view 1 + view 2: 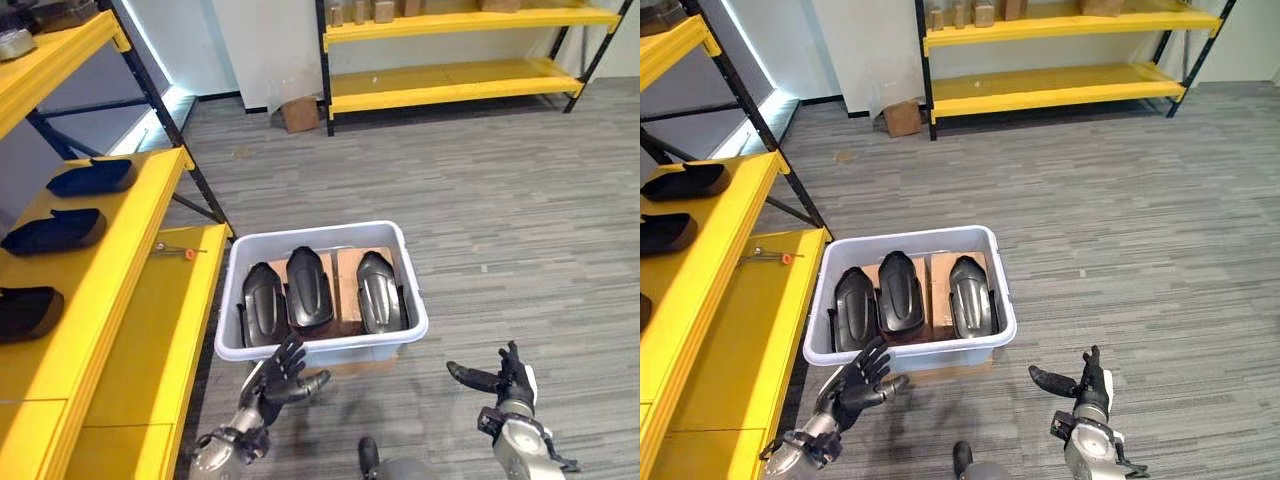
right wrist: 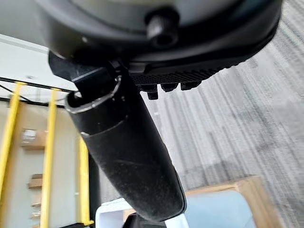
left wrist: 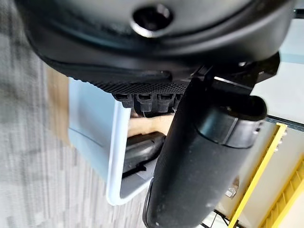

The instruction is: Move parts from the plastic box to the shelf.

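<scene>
From the head, a white box (image 1: 322, 290) on the floor holds three dark parts (image 1: 309, 287) standing side by side; more parts lie on the yellow shelf (image 1: 110, 270) at left. Both hands, left hand (image 1: 281, 377) and right hand (image 1: 508, 380), hover open and empty before the box. The left wrist view shows the box wall close by.

Even, fairly bright indoor light fills the head views, with no harsh glare. A pale strip of light runs along the floor behind the yellow shelf (image 1: 120, 270). The plastic box (image 1: 318, 352) throws only a soft, faint shadow on the grey floor (image 1: 500, 220) in front of it. Shelf uprights lean outward toward the edges. In the wrist views the near hand bulk is dark and softly blurred.
</scene>
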Motion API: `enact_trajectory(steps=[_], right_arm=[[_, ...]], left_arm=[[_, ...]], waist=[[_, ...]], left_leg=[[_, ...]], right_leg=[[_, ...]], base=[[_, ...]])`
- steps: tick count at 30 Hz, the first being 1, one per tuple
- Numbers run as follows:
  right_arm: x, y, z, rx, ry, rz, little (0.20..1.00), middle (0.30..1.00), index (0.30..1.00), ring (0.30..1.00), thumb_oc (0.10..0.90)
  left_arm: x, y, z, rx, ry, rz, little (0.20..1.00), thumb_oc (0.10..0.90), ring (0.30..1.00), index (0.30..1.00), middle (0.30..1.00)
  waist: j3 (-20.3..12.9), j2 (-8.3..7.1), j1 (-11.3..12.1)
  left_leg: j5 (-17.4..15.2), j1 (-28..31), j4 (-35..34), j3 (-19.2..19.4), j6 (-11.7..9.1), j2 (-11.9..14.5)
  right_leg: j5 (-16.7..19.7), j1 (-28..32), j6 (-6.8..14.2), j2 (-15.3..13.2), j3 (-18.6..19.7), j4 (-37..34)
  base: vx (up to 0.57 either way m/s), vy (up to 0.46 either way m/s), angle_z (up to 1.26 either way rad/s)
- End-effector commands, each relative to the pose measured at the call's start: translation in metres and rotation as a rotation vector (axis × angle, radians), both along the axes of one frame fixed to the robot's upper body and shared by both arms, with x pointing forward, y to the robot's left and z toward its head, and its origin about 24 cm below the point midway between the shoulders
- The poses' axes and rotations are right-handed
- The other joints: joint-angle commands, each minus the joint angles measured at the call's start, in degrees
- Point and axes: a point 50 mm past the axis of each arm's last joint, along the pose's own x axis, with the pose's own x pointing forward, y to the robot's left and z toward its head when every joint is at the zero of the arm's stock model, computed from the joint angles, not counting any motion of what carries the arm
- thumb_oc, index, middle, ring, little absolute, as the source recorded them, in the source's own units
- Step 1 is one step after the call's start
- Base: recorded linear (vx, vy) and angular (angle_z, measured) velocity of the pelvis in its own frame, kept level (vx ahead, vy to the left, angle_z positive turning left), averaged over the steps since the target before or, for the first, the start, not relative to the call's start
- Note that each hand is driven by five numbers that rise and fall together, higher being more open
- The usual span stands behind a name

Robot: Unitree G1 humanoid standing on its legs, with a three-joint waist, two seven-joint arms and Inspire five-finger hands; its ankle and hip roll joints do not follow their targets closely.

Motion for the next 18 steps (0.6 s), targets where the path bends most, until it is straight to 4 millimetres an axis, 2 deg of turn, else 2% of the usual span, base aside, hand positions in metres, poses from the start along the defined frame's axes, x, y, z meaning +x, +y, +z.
enact_trajectory(steps=[1, 2, 4, 6, 7, 8, 11, 18], right_arm=[[0.023, 0.005, 0.048, -0.046, -0.284, 0.134, 1.000, 1.000, 1.000, 1.000, 0.900], [0.023, 0.006, 0.048, -0.046, -0.286, 0.137, 1.000, 1.000, 1.000, 1.000, 0.900], [0.023, 0.007, 0.052, -0.063, -0.294, 0.153, 1.000, 1.000, 1.000, 1.000, 0.900], [0.021, 0.006, 0.055, -0.068, -0.298, 0.150, 1.000, 1.000, 1.000, 1.000, 0.900], [0.021, 0.006, 0.055, -0.068, -0.298, 0.150, 1.000, 1.000, 1.000, 1.000, 0.900], [0.017, 0.006, 0.054, -0.056, -0.295, 0.142, 1.000, 1.000, 1.000, 1.000, 0.900], [0.017, 0.004, 0.056, -0.059, -0.314, 0.157, 1.000, 1.000, 1.000, 1.000, 0.900], [0.011, 0.004, 0.058, -0.069, -0.315, 0.151, 1.000, 1.000, 1.000, 1.000, 0.900]], left_arm=[[0.012, 0.017, 0.027, 0.061, -0.159, 0.073, 1.000, 0.900, 1.000, 1.000, 1.000], [0.012, 0.019, 0.026, 0.060, -0.157, 0.083, 1.000, 0.900, 1.000, 1.000, 1.000], [0.009, 0.025, 0.027, 0.056, -0.159, 0.120, 1.000, 0.900, 1.000, 1.000, 1.000], [0.009, 0.027, 0.030, 0.091, -0.175, 0.136, 1.000, 0.900, 1.000, 1.000, 1.000], [0.009, 0.027, 0.030, 0.091, -0.175, 0.136, 1.000, 0.900, 1.000, 1.000, 1.000], [0.012, 0.027, 0.031, 0.133, -0.184, 0.115, 1.000, 0.900, 1.000, 1.000, 1.000], [0.011, 0.027, 0.029, 0.148, -0.176, 0.100, 1.000, 0.900, 1.000, 1.000, 1.000], [0.005, 0.021, 0.024, 0.162, -0.154, 0.061, 1.000, 0.900, 1.000, 1.000, 1.000]], waist=[[-0.48, -1.13, 0.33], [-0.54, -1.15, 0.38], [-0.20, -0.68, 0.45], [0.33, -0.33, 0.41], [0.37, -0.34, 0.42], [1.07, 0.02, 0.93], [1.54, 0.18, 1.23], [1.54, 0.80, 0.57]], left_leg=[[4.43, -0.93, -5.53, -2.49, 3.49, -3.73], [4.25, -1.11, -6.26, -2.68, 3.72, -4.25], [4.24, -1.22, -12.30, -2.13, 3.97, -5.41], [6.00, -2.12, -19.54, 0.28, 3.17, -5.31], [6.02, -2.05, -19.58, 0.29, 3.17, -5.32], [9.55, -4.52, -25.11, -0.49, 1.98, -4.88], [6.80, -2.10, -29.88, -0.94, 2.60, -5.40], [6.38, 1.49, -34.29, 0.20, 3.01, -6.75]], right_leg=[[-0.28, 2.65, 6.19, -3.93, 3.27, -0.94], [-0.28, 2.53, 6.28, -3.89, 3.60, -0.91], [-0.65, 2.99, 6.71, -3.21, 4.28, -0.99], [-0.83, 4.59, 7.20, -3.08, 3.84, -2.36], [-0.83, 4.65, 7.21, -3.09, 3.85, -2.37], [-0.62, 6.72, 7.70, -2.97, 3.50, -4.44], [0.41, 6.32, 8.74, -4.23, 2.63, -5.93], [1.39, 5.30, 9.99, -4.73, 1.91, -6.63]], base=[[0.11, -0.026, -0.12], [0.13, 0.015, -0.31], [0.09, 0.058, -0.71], [0.08, 0.091, -0.41], [0.13, 0.120, 0.32], [0.13, 0.111, 0.55], [0.10, 0.137, -0.17], [0.08, 0.157, -0.17]])
